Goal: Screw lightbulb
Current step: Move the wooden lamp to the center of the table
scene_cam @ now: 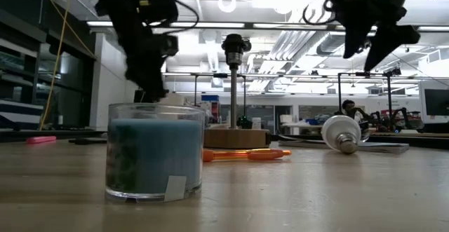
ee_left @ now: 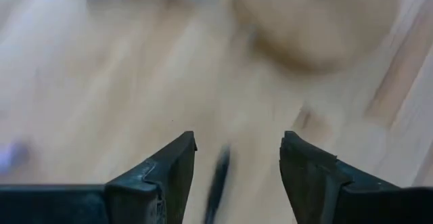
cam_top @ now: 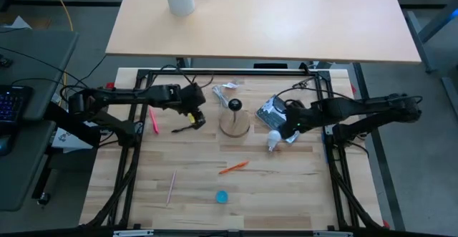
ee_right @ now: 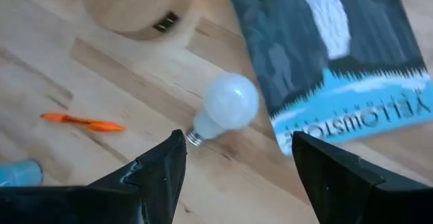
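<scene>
The table (cam_top: 286, 187) is of light wood strips, with a black frame around it. The left arm (cam_top: 122, 99) reaches in from the left side, and its gripper (cam_top: 192, 124) hangs above the table just left of the wooden base (cam_top: 235, 125); in the left wrist view its two fingers (ee_left: 159, 176) stand apart with a thin dark object on the table showing between them, so the jaws are open and hold nothing. The right arm (cam_top: 372, 109) comes in from the right side, and its gripper (ee_right: 233, 163) hangs over the lightbulb (cam_top: 274, 139); the right wrist view shows the fingers (ee_right: 152, 173) wide apart and above the bulb, not touching it. The book (ee_right: 338, 61), dark with a blue strip, lies flat at the right of the base, and the bulb rests just beside its near-left corner. The base is round and carries an upright post with a black socket (scene_cam: 236, 46) on top. The lightbulb lies on its side on the table, near and right of the base, with its screw end turned to the near side. A glass candle (scene_cam: 154, 151) with blue wax stands close to the low camera. An orange tool (cam_top: 234, 167) lies nearer than the base, a pink stick (cam_top: 171, 187) lies at the near left, and a blue cap (cam_top: 222, 196) lies nearest.
</scene>
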Controlling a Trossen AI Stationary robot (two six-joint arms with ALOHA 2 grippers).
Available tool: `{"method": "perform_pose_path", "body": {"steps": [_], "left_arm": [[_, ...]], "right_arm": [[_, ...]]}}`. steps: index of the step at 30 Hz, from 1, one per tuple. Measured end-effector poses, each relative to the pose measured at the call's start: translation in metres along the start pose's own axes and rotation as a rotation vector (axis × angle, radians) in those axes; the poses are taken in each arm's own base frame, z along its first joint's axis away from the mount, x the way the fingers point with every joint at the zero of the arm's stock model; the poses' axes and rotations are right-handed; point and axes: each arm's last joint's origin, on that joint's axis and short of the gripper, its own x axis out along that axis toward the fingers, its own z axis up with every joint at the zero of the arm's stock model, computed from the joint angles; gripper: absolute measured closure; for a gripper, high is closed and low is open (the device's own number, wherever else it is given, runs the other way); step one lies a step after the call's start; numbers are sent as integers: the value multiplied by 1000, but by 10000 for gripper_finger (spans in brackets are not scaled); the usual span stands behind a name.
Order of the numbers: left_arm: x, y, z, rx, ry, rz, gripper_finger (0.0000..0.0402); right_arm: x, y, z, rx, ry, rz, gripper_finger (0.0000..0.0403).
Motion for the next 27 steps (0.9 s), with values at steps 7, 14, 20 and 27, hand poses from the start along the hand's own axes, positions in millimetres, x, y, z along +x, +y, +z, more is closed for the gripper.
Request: {"method": "perform_pose_path", "body": {"steps": [7, 14, 20, 27], "left_arm": [[20, -15, 32, 210, -289, -109, 206], [60, -34, 37, 173, -329, -218, 206], [91, -59, 25, 191, -282, -319, 206], [95, -61, 32, 131, -397, -176, 206]], "right_arm": [[-12, 3, -6, -55, -123, 47, 142], [-25, -2, -11, -43, -151, 92, 142], [-25, -2, -12, -52, -165, 85, 142], [-26, -2, -11, -51, -180, 82, 142]]}}
